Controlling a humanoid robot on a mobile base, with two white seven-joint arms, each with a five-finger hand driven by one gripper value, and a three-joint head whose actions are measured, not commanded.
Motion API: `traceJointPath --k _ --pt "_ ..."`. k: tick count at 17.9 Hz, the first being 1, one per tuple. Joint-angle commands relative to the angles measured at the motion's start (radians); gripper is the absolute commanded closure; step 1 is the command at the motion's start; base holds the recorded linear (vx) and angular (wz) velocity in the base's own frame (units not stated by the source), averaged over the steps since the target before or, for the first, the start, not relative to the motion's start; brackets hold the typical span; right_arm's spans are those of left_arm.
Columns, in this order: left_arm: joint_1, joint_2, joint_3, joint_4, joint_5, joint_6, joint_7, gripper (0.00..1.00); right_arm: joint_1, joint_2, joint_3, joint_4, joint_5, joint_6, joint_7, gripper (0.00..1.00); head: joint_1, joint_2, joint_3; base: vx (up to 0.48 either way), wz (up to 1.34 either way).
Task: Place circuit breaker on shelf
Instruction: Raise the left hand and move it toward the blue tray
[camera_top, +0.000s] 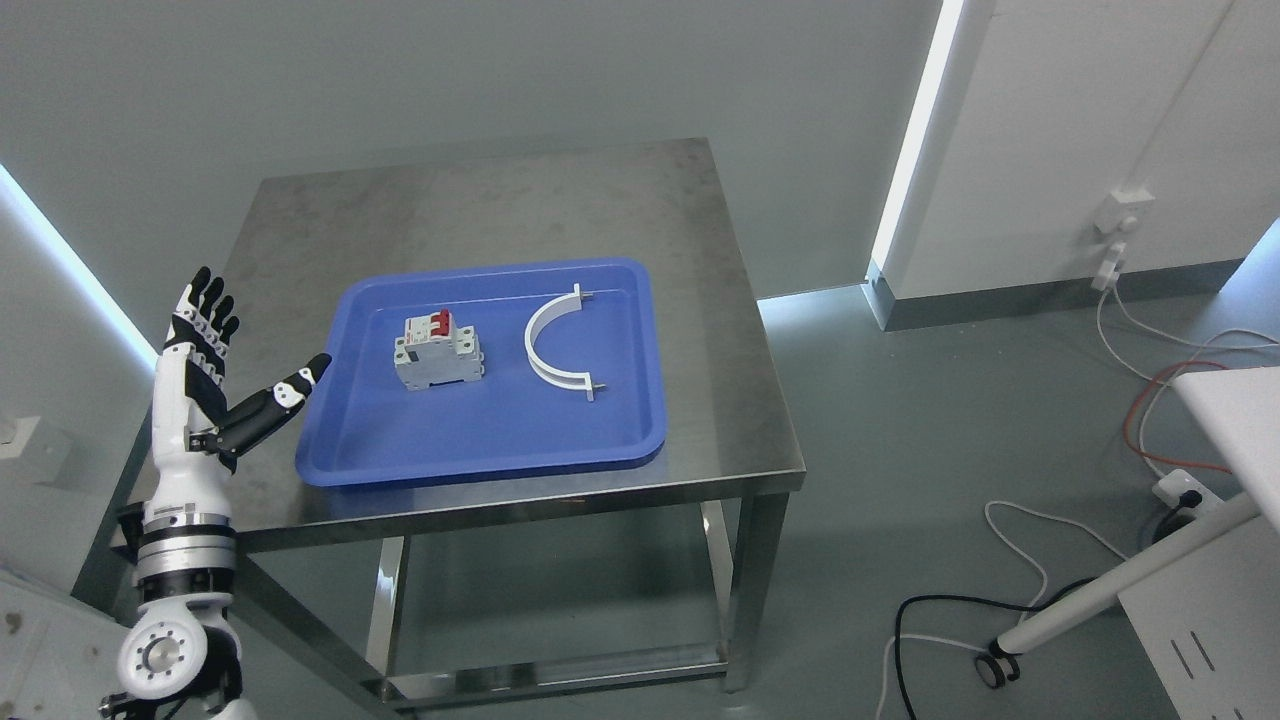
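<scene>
A grey circuit breaker (438, 351) with red switches lies inside a blue tray (480, 450), toward its left half. The tray rests on a steel table (480, 200). My left hand (225, 365) is raised at the table's left edge, left of the tray, fingers spread upward and thumb pointing toward the tray's corner. It is open and holds nothing. A clear gap separates it from the breaker. My right hand does not show.
A white curved half-ring clamp (556, 343) lies in the tray to the right of the breaker. Cables (1010, 560) and a wheeled white stand (1110, 590) occupy the floor at right. A white unit (1235, 400) stands at the right edge.
</scene>
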Motion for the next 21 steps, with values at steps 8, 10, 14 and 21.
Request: traceJointPath --k 8,10,14,21 --pt "-0.026 0.118 -0.047 0.019 -0.005 0.003 -0.089 0.00 0.000 -0.017 0.020 0.000 0.000 0.029 -0.001 0.00 0.0000 0.000 0.000 0.000 0.00" --pt "-0.059 0.199 -0.064 0.028 -0.008 0.003 -0.133 0.00 0.000 -0.017 0.020 0.000 0.000 0.030 -0.001 0.00 0.0000 0.000 0.000 0.000 0.00" --pt "-0.136 0.419 -0.142 0.097 -0.110 0.003 -0.312 0.00 0.000 -0.017 0.020 0.000 0.000 0.030 0.000 0.00 0.0000 0.000 0.000 0.000 0.00" --pt "-0.176 0.421 -0.235 0.105 -0.298 0.105 -0.568 0.05 0.000 -0.017 0.020 0.000 0.000 0.030 -0.001 0.00 0.0000 0.000 0.000 0.000 0.00"
